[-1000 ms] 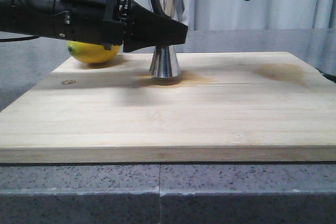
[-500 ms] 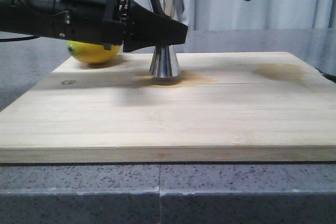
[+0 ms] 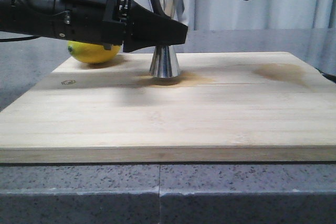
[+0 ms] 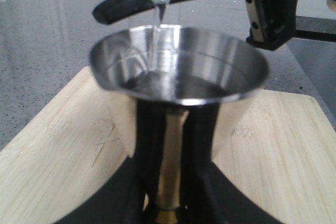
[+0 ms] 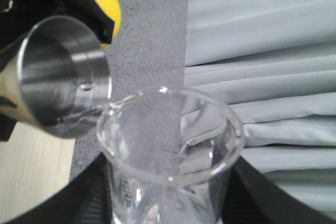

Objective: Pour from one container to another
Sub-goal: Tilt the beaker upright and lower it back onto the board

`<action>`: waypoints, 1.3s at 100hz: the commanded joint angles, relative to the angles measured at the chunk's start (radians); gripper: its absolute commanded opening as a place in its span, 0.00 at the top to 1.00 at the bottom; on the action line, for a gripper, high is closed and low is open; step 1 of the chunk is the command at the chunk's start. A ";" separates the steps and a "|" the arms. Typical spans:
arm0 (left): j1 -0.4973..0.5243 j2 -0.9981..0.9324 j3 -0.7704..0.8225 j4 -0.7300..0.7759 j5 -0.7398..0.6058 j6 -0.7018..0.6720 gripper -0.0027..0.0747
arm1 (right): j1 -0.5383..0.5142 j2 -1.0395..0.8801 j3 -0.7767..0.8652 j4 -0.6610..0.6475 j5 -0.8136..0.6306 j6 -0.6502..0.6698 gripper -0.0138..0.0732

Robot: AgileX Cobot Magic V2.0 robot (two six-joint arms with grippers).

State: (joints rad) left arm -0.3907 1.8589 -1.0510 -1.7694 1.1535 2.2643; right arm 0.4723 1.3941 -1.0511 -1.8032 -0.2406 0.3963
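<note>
Left gripper (image 4: pixel 167 203) clamped on jigger (image 4: pixel 178 72); right gripper (image 5: pixel 168 203) clamped on tilted beaker (image 5: pixel 170 145), frame top; mid-pour, apparently.

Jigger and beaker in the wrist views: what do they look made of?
Jigger: looks like polished steel, mirror reflections inside the cup, with a gold-toned waist. Beaker: seems clear glass, since the curtain shows through it and faint printed marks are visible; clear plastic can't be excluded.

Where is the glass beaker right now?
The beaker is tilted in the right gripper, its lip just above the jigger's open cup, over the wooden board.
</note>
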 commanded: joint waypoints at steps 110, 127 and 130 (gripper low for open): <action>-0.010 -0.042 -0.028 -0.081 0.098 -0.001 0.86 | -0.332 -0.151 0.131 0.487 -0.169 0.540 0.54; -0.010 -0.042 -0.028 -0.081 0.098 -0.001 0.86 | -0.464 -0.168 0.236 0.561 -0.366 0.540 0.54; -0.010 -0.042 -0.028 -0.081 0.098 -0.001 0.86 | -0.473 -0.168 0.249 0.561 -0.382 0.540 0.54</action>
State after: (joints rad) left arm -0.3907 1.8589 -1.0510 -1.7675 1.1535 2.2643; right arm 0.0411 1.2591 -0.8101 -1.2974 -0.5018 0.9361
